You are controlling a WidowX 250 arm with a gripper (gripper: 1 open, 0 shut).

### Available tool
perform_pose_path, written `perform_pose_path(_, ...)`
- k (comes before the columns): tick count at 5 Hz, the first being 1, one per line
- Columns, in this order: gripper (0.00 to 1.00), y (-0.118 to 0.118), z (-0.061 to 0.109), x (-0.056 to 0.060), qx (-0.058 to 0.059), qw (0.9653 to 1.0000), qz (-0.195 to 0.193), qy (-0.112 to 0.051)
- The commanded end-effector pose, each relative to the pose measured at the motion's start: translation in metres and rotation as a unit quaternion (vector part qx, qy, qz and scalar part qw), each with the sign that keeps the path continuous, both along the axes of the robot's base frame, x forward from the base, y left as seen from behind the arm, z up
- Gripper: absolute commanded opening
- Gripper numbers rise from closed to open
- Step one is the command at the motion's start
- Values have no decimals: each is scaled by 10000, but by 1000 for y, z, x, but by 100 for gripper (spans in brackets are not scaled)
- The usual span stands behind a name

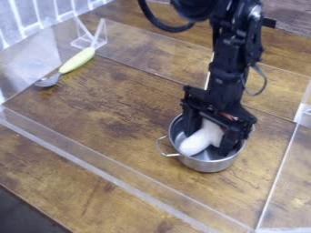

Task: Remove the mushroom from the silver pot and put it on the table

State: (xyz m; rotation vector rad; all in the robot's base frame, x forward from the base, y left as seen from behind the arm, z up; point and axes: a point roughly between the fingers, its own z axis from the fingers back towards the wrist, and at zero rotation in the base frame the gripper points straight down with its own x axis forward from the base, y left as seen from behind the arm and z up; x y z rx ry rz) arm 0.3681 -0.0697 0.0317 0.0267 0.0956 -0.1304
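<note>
Far left, a spoon with a yellow-green handle and a grey metal bowl lies against the acrylic wall, well apart from the work and no obstruction. The counter (109, 109) between is bare wood. At right, the silver pot (205, 150) stands upright with the mushroom (199, 140) lying inside, white stem showing. The claw (215, 133) points straight down into the pot, jaws spread wide astride the mushroom, apparently placed to close on it. Nothing is gripped.
</note>
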Motion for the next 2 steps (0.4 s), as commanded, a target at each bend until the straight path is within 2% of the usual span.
perform_pose_path(1, 100, 16, 20, 21, -120, 9990, 32, -425)
perform_pose_path(2, 0, 22, 16, 30, -141, 9990, -39, -430)
